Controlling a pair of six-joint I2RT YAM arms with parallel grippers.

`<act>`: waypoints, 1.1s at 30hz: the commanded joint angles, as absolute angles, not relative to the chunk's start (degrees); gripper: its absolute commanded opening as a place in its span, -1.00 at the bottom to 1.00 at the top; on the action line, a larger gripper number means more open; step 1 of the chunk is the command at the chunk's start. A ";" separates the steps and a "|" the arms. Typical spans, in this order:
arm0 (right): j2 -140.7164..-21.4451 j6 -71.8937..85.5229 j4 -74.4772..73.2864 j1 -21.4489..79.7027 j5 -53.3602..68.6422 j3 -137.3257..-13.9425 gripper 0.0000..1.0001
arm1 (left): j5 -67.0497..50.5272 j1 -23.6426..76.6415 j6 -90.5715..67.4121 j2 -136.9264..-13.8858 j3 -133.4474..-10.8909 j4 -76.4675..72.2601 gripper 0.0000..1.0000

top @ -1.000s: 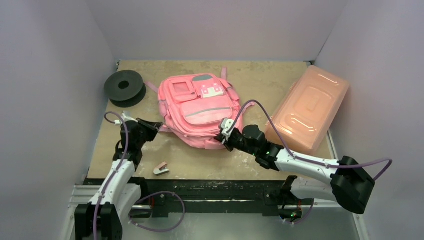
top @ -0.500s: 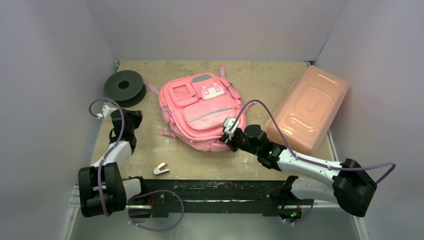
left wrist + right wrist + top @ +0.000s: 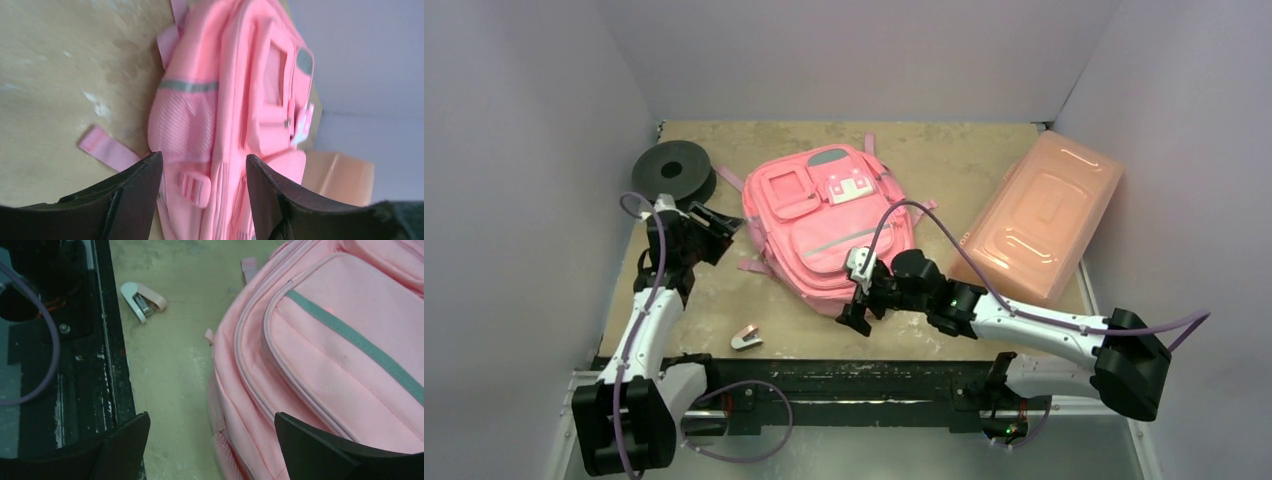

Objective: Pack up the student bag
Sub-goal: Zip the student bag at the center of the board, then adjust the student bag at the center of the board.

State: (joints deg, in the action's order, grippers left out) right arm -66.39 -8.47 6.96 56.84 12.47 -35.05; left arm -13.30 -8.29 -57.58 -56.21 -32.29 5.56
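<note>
1. Student bag (image 3: 824, 225) lies flat, front up, mid-table, with its top toward the back wall. Every zip I can see looks closed.
2. Left gripper (image 3: 717, 228) hovers just beside the bag's left edge, jaws parted, holding nothing.
3. Right gripper (image 3: 856, 300) sits at the bag's near corner, jaws spread wide, nothing between them (the corner lies just ahead of them in the wrist view).
4. Progress: packing looks unstarted. The stapler (image 3: 745, 338) lies loose on the table (image 3: 944, 150).
5. Left to do, by my reckoning: open a compartment, then load the loose item.
6. Room: bare table between bag and stapler. The stapler lies near the front edge. The black spool (image 3: 672, 172) crowds the left arm, and the salmon box (image 3: 1042, 215) is just beside the right arm's forearm.
</note>
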 commanded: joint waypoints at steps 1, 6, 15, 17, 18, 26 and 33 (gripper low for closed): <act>-66.49 4.10 4.91 56.73 9.42 -42.63 0.98 | -25.35 -1.42 -52.10 -56.29 -32.95 12.65 0.22; -66.73 18.86 -0.51 50.91 -4.00 -49.07 0.98 | -19.73 11.45 -51.30 -55.72 -29.40 10.18 0.22; -85.14 12.12 -17.74 42.01 -10.04 -62.49 0.88 | -9.64 18.06 -49.91 -68.34 -35.21 10.66 0.11; -86.86 12.58 -16.34 42.93 -8.10 -60.83 0.76 | -8.86 17.47 -47.64 -72.44 -38.52 11.99 0.08; -86.99 13.82 -14.65 43.85 -6.73 -59.04 0.72 | -8.57 16.92 -46.37 -74.42 -40.09 12.63 0.07; -88.40 25.88 2.38 56.10 6.61 -51.62 0.73 | -8.96 6.75 -42.27 -80.96 -47.08 16.79 0.05; -83.45 13.13 -9.25 53.77 -3.59 -58.94 0.85 | -9.88 6.68 -41.88 -70.85 -44.53 21.92 0.19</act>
